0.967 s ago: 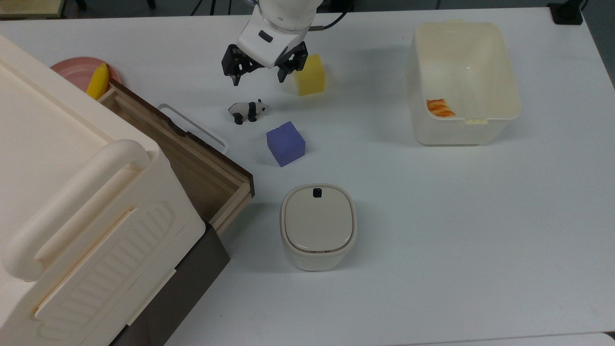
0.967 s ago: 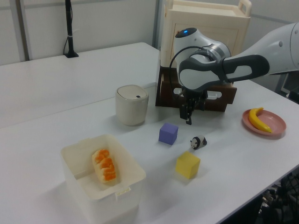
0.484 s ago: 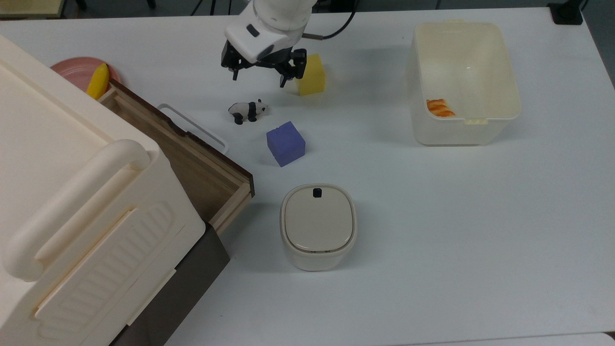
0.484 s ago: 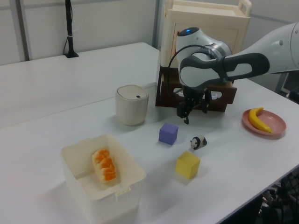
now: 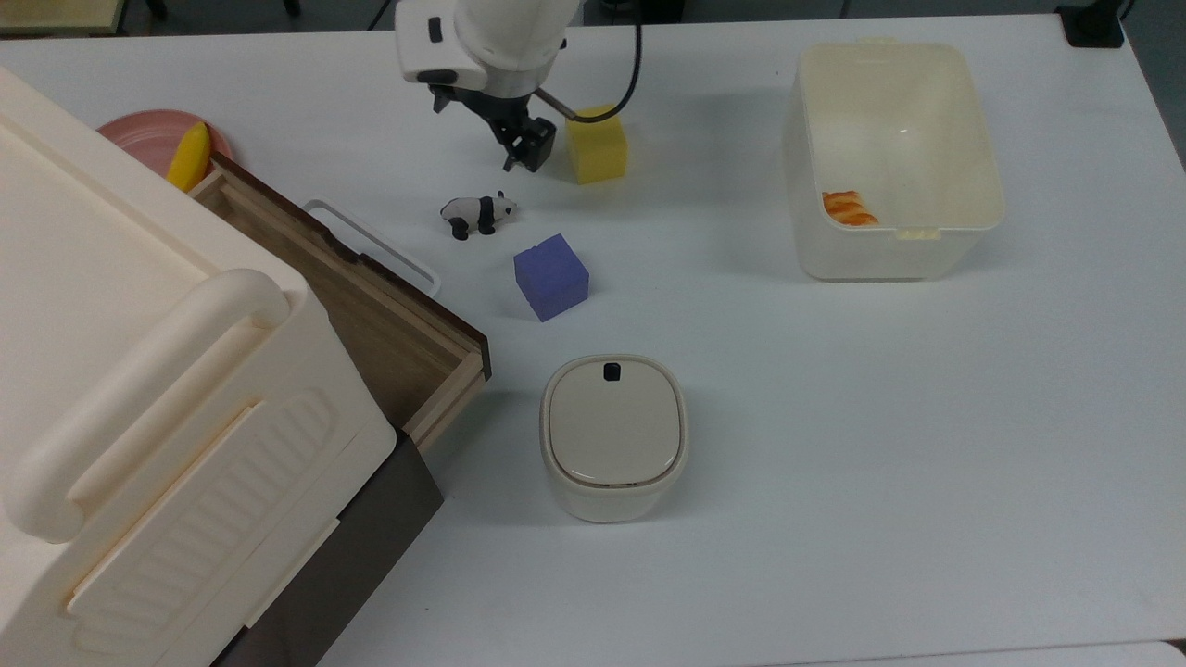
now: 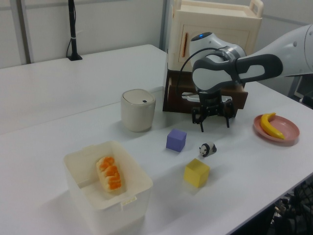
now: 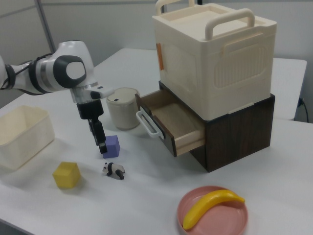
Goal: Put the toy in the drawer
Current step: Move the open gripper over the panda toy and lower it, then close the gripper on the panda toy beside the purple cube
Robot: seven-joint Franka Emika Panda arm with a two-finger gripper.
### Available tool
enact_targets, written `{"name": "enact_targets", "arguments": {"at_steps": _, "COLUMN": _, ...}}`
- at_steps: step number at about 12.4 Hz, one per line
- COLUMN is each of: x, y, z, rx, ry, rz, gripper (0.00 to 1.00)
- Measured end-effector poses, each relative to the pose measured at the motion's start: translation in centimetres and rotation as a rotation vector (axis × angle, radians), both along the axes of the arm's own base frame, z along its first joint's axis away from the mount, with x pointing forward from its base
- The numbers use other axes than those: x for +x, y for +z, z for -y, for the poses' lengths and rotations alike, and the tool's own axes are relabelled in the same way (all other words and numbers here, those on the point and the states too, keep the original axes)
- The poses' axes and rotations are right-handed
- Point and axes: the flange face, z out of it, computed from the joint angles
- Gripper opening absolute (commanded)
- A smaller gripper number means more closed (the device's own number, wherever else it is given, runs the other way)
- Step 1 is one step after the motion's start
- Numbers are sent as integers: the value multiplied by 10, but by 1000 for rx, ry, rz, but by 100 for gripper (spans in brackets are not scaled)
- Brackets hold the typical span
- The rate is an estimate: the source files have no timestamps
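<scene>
Top view, left to right. Cream cabinet [image 5: 139, 371] filling the top view's left, wood-grain drawer [image 5: 371, 315] pulled out and open toward the middle of the surface [image 5: 834, 463], white loop handle facing the toy: ready to receive, nothing inside as far as visible. Pink plate [image 5: 139, 134] with banana [image 5: 188, 156] at the far left, behind the drawer corner, out of the working path. Toy [image 5: 477, 213] standing on its four legs on the surface, just right of the drawer handle, untouched. Hand [image 5: 523, 153] hovering just beyond the toy on the far side, holding nothing; in the left view [image 6: 213, 121] fingers spread well apart and pointing down, probably a pre-grasp pose lined up for a descent over the panda. Purple cube [image 5: 550, 276] near the toy's right and nearer side, yellow cube [image 5: 598, 144] just right of the hand: close neighbours, so a narrow approach likely needed. Lidded cream canister [image 5: 613, 435] nearer, mid-surface. Translucent bin [image 5: 894, 157] at the far right, orange food piece [image 5: 848, 208] inside, well apart from the work. Grasp not yet made.
</scene>
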Motion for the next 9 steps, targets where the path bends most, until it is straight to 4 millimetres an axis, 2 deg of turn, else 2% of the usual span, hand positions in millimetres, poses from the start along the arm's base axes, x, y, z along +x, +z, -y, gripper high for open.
{"name": "enact_targets", "arguments": {"at_steps": 3, "x": 1, "y": -13, "z": 24, "rx": 9, "ry": -12, "rz": -40, "gripper": 100}}
{"name": "enact_targets", "arguments": {"at_steps": 5, "x": 3, "y": -36, "z": 26, "rx": 30, "ry": 41, "rz": -98, "gripper": 100}}
{"name": "enact_targets", "arguments": {"at_steps": 6, "x": 4, "y": -53, "z": 26, "rx": 40, "ry": 56, "rz": -133, "gripper": 100}}
{"name": "enact_targets", "arguments": {"at_steps": 8, "x": 7, "y": -70, "z": 27, "rx": 36, "ry": 18, "rz": -152, "gripper": 100}}
{"name": "enact_targets", "arguments": {"at_steps": 9, "x": 9, "y": -71, "z": 27, "rx": 30, "ry": -8, "rz": -146, "gripper": 100}}
